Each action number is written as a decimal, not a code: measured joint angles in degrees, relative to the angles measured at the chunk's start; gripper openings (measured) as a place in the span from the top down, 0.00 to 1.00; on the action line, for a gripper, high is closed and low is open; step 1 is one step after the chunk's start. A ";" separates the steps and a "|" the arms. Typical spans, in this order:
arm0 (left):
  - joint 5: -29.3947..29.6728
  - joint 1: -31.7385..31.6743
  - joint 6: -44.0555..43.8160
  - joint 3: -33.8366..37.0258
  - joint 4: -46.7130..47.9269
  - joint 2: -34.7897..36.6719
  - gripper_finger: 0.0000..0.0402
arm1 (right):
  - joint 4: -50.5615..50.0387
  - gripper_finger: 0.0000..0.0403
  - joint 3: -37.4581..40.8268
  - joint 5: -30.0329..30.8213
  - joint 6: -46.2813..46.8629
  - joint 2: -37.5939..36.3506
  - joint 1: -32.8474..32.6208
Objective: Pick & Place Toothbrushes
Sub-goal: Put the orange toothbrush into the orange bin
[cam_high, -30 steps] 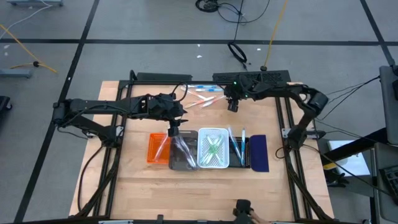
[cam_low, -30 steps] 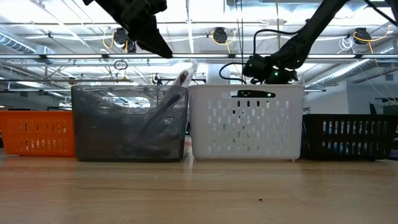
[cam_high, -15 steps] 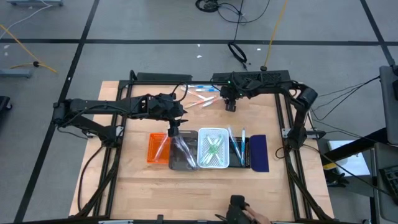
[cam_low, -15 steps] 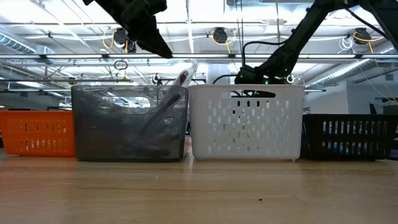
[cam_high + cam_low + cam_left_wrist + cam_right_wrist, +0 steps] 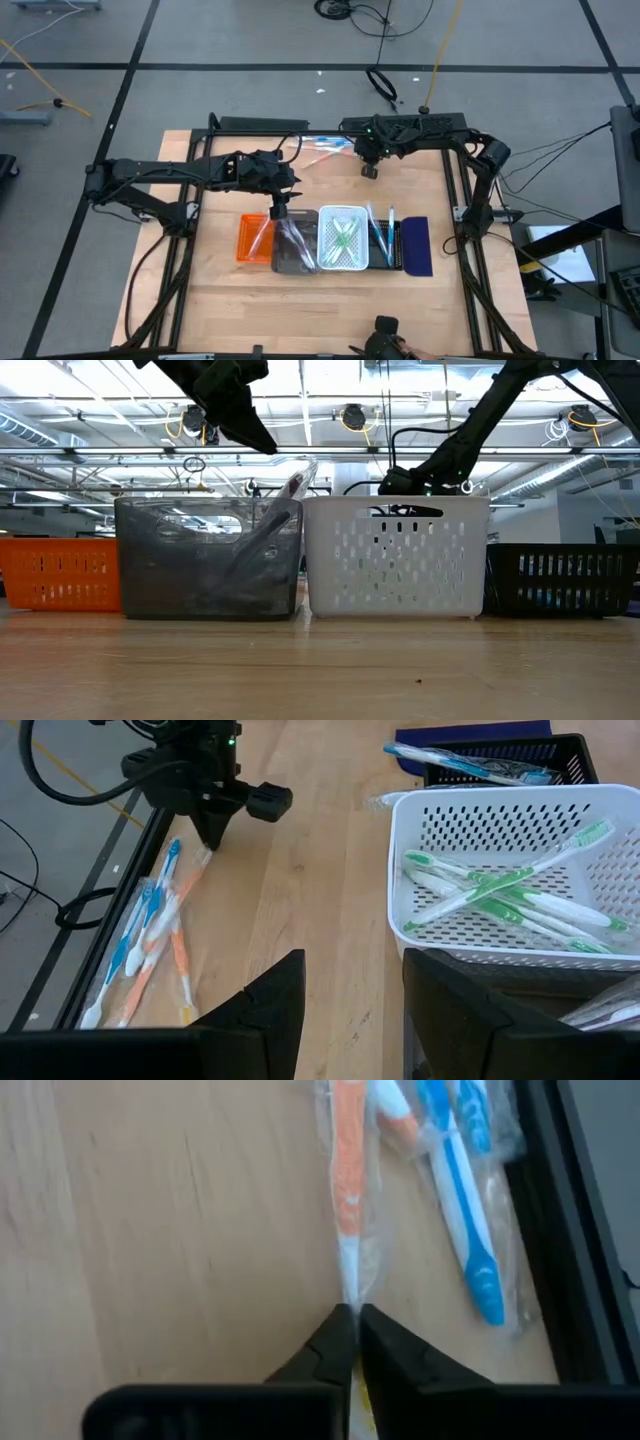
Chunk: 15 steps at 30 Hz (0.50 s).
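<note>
Looking across your desk [image 5: 300,300], the biggest things are the trays in a row near its middle: orange tray [image 5: 253,238], grey tray [image 5: 294,245], white tray [image 5: 343,240], black tray [image 5: 388,243] and navy tray [image 5: 417,246]. Green toothbrushes [image 5: 500,890] lie crossed inside the white one, and a blue wrapped one [image 5: 460,760] rests across the black one.

Your left gripper [image 5: 279,212] hangs above the grey tray, its fingers [image 5: 270,1010] standing apart with nothing between them.

Your right gripper [image 5: 368,170] is down at the far edge of the desk, at the loose pile of wrapped toothbrushes [image 5: 150,940]. Its fingers [image 5: 335,1345] are pinched together, and you can see the white end of an orange toothbrush [image 5: 348,1170], in its clear wrapper, running straight into the pinch between the tips. The rest of that brush stretches away from the fingers, flat on the wood. Two blue toothbrushes [image 5: 460,1190] lie just beside it, near the black frame rail [image 5: 570,1230], outside the grip.
</note>
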<state>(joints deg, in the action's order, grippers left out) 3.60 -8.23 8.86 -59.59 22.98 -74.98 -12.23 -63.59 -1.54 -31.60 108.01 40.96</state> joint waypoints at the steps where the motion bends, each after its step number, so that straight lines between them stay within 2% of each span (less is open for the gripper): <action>1: 0.00 0.00 -0.02 0.00 0.00 0.00 0.58 | -0.59 0.98 0.00 0.00 0.21 -0.23 -0.16; 8: 0.00 0.00 -0.46 0.00 -0.85 0.00 0.58 | -6.43 1.00 0.44 -1.61 2.72 -5.79 -3.72; 15: -0.02 0.00 -1.90 0.02 -5.43 0.00 0.58 | -6.46 1.00 0.49 -1.69 8.09 -17.26 -8.08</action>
<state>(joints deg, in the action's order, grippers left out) 3.57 -8.23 6.97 -59.57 17.56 -74.98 -18.69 -63.11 -3.23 -23.52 90.75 32.88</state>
